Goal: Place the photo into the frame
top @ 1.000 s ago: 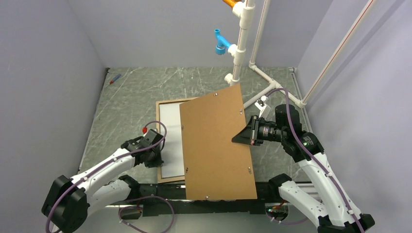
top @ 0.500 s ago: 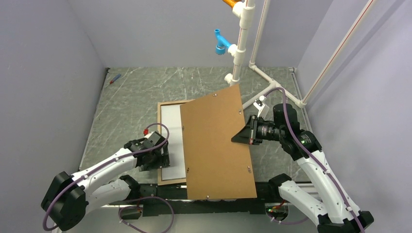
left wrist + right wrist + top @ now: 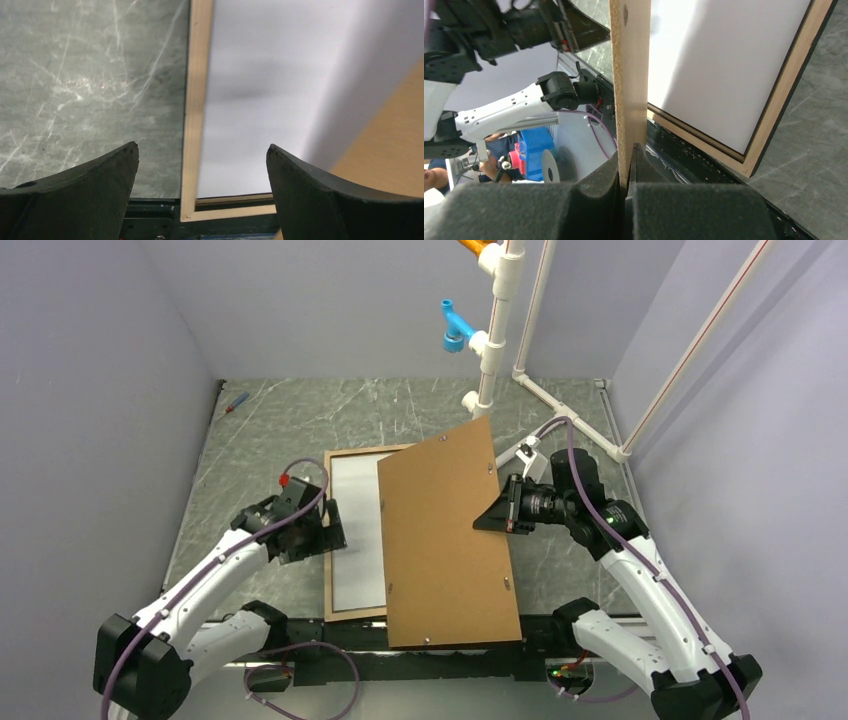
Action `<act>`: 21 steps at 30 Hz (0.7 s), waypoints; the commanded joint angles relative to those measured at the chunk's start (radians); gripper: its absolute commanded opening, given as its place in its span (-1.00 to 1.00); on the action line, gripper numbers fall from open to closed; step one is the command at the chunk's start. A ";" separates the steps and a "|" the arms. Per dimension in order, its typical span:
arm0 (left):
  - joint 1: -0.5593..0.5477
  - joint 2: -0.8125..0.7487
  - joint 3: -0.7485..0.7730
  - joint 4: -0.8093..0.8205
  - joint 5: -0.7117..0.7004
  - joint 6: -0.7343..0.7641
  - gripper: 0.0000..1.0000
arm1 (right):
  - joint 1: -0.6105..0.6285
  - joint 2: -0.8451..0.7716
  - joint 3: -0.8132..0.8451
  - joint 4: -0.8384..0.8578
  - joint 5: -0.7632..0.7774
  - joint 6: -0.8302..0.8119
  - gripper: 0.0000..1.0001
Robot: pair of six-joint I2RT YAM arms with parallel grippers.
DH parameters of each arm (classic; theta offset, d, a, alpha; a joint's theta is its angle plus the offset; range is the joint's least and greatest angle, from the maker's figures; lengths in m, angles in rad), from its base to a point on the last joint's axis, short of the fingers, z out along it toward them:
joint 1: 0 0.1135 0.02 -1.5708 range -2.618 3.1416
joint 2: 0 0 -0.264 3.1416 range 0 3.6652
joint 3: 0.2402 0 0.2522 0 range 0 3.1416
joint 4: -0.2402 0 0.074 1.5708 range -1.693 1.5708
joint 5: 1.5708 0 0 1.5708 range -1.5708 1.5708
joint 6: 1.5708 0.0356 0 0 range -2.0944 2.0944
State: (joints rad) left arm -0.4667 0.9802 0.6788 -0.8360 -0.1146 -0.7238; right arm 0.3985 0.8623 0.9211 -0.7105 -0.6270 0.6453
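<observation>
"Fingers [image 3: 95, 190] of the left gripper [image 3: 332, 528] — how do they stand?"
"Spread wide, holding nothing. They hang above the left rail of the frame [image 3: 194, 100]."
"And the right gripper [image 3: 626, 167]?"
"Pinched tight on the edge of the brown backing board [image 3: 445, 530], which it holds tilted over the frame's right part."
"Where is the photo [image 3: 358, 535]?"
"Inside the frame, white reverse up — flat on the marbled table [image 3: 260, 440], its right side hidden under the board."

Pale lilac walls [image 3: 100, 390] — veined grey-green marble tabletop [image 3: 280, 430] — white pipe stand [image 3: 489, 370]
</observation>
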 commanded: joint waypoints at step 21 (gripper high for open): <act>0.194 0.121 0.116 0.089 0.168 0.135 0.99 | 0.141 0.091 0.050 0.251 0.081 0.155 -1.00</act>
State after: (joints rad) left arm -0.2878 1.0988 0.8139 -0.7467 0.0853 -0.6285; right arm 0.5228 0.9470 0.9619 -0.6083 -0.5461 0.7601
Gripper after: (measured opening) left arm 0.994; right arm 0.022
